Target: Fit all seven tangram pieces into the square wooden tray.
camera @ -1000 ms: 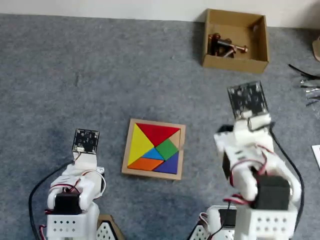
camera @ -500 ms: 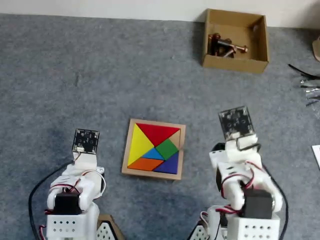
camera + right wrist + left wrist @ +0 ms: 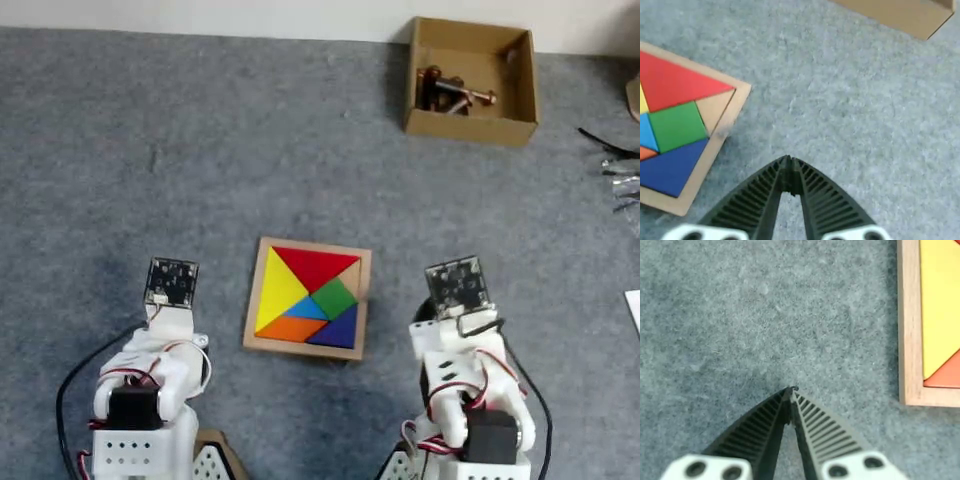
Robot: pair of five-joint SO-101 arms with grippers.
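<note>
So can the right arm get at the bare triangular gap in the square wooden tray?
Probably yes. The right tool, shut, hangs over open grey carpet right beside the square wooden tray. Nothing lies between it and the bare triangular gap next to the green square piece.

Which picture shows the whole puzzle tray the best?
The high view: the whole square wooden tray is seen from above, with all its colours. The left wrist view catches one corner of the tray, and the right wrist view catches another side of the tray.
</note>
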